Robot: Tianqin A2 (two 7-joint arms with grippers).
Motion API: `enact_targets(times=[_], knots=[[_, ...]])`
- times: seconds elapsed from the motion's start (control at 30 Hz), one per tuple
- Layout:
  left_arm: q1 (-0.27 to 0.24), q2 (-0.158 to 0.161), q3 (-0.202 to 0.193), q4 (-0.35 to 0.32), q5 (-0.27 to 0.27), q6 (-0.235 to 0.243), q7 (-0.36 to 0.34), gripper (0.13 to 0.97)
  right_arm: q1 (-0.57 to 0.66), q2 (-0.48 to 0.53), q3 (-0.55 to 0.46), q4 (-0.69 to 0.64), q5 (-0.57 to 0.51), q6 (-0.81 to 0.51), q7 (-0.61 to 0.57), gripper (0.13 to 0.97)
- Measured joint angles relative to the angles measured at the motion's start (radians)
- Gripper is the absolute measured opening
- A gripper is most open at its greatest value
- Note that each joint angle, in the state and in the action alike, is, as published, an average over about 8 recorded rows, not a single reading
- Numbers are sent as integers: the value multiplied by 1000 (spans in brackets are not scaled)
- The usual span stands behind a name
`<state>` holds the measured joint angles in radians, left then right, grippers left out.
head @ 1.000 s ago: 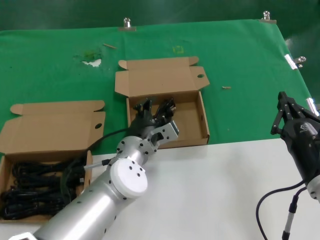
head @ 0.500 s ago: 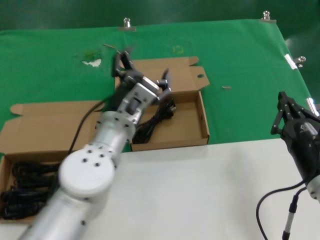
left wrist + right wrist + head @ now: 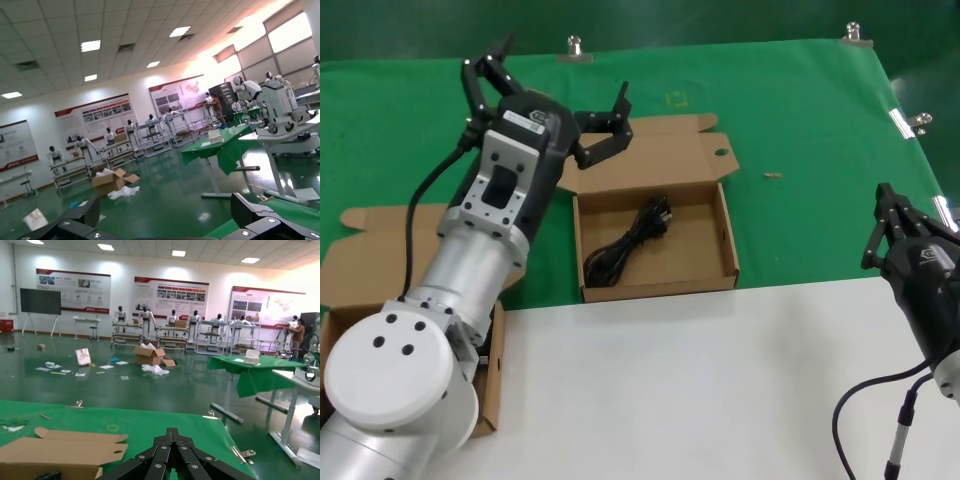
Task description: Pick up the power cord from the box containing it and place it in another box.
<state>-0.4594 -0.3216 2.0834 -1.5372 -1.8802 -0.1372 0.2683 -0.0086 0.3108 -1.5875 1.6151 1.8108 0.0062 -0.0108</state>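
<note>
- Nearest the robot lies a plain white surface [image 3: 720, 380], with the left arm's silver barrel rising over its left edge.
- At the near left, mostly hidden behind that arm, sits the shallow brown cardboard box of black cords [image 3: 360, 265]; only its lid flap and one side wall show.
- At the right edge the right pincer [image 3: 888, 222] hangs parked, its black fingers closed together to a point, holding nothing.
- Beyond the white surface runs a green cloth-covered surface [image 3: 800, 110].
- On the cloth stands the second shallow brown cardboard box [image 3: 725, 240], lid flap open; the thin black power cord [image 3: 628, 243] lies slantwise on its floor.
- The left pincer [image 3: 548, 82] is raised above the box's far left corner, fingers spread wide, empty.
- Metal clips [image 3: 574, 46] hold the cloth's far edge.
- The wrist views show a hall with glossy green floor [image 3: 165, 200], wall posters [image 3: 172, 292], ceiling lights and other green tables.
</note>
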Motion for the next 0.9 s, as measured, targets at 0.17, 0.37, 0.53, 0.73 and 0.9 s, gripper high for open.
enact_targets(times=[0.17,0.37,0.53,0.73,0.9], knots=[[24,3,-27,-1,7,8,-14,933,0,-1,-1,-1,-1,0,1,144],[60,5,-64,-6,13,19,-35,941,1,-1,-2,-2,-1,-1,2,163],[92,6,-97,-10,18,28,-53,962,2,-2,-3,-3,-2,-1,2,175],[129,8,-137,-16,24,39,-75,966,2,-3,-4,-4,-3,-2,3,244],[161,9,-170,-20,30,49,-94,966,3,-4,-4,-5,-4,-2,4,315]])
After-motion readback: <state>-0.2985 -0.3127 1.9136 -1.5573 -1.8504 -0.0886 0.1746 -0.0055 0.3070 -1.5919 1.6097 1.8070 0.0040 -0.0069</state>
